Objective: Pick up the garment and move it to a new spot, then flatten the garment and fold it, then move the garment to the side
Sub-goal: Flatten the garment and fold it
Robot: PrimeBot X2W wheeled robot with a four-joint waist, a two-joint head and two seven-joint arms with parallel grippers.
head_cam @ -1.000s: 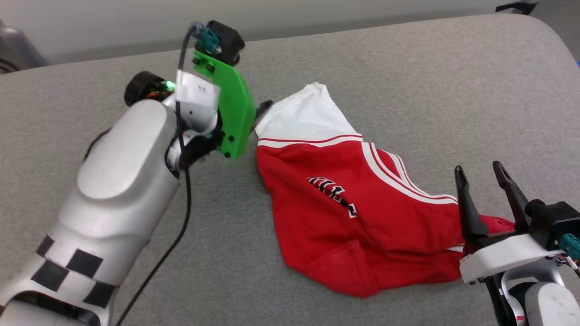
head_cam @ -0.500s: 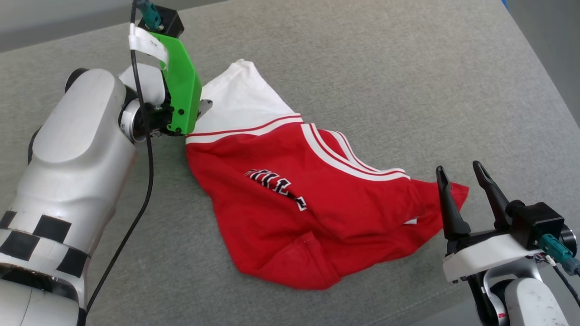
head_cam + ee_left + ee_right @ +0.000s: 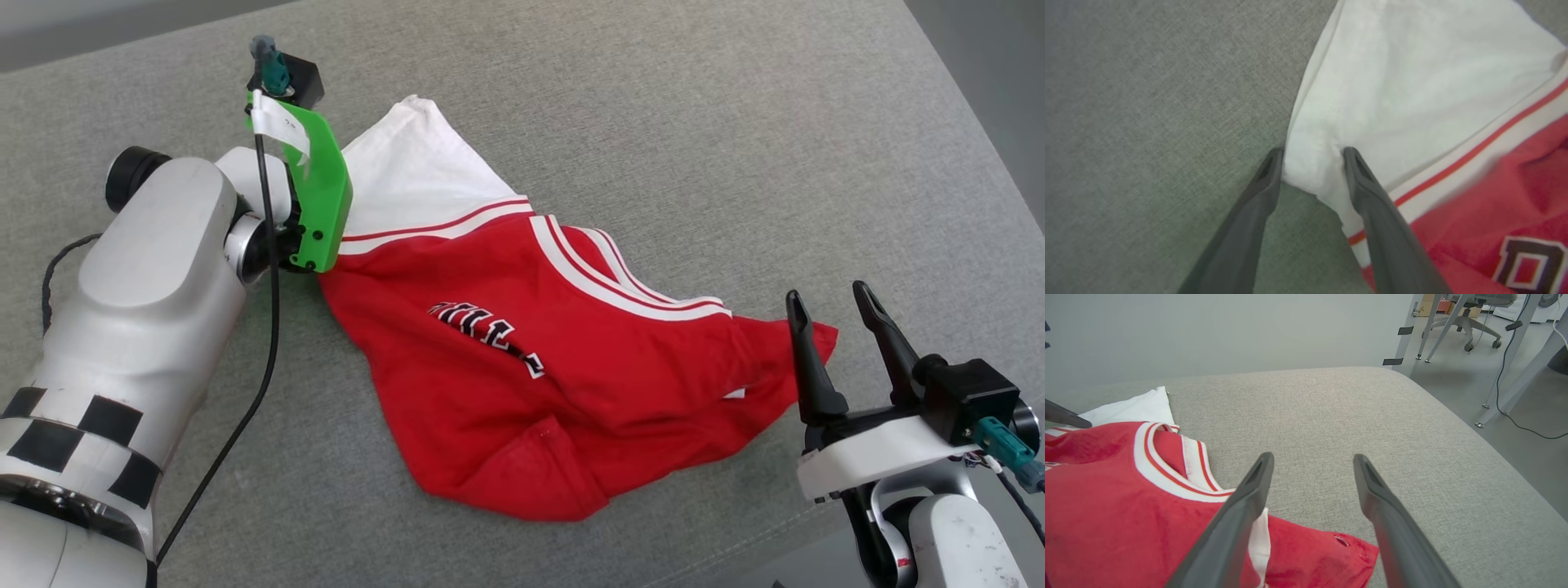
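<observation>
The garment (image 3: 571, 392) lies crumpled on the grey padded surface (image 3: 694, 122), with its lettering facing up. The left gripper (image 3: 1312, 157) has its fingers apart around the edge of the white sleeve (image 3: 1412, 81), and the cloth touches both. The right gripper (image 3: 826, 291) is beside the red corner, its fingers spread and holding nothing.

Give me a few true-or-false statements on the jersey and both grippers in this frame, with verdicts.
1. The left gripper straddles the edge of the white sleeve of the garment. True.
2. The right gripper clamps the garment's red corner. False: it is open by that corner, clamping nothing.
3. The garment lies flat and smooth. False: it is crumpled, with folds.
4. Black lettering shows on the red cloth. True.
</observation>
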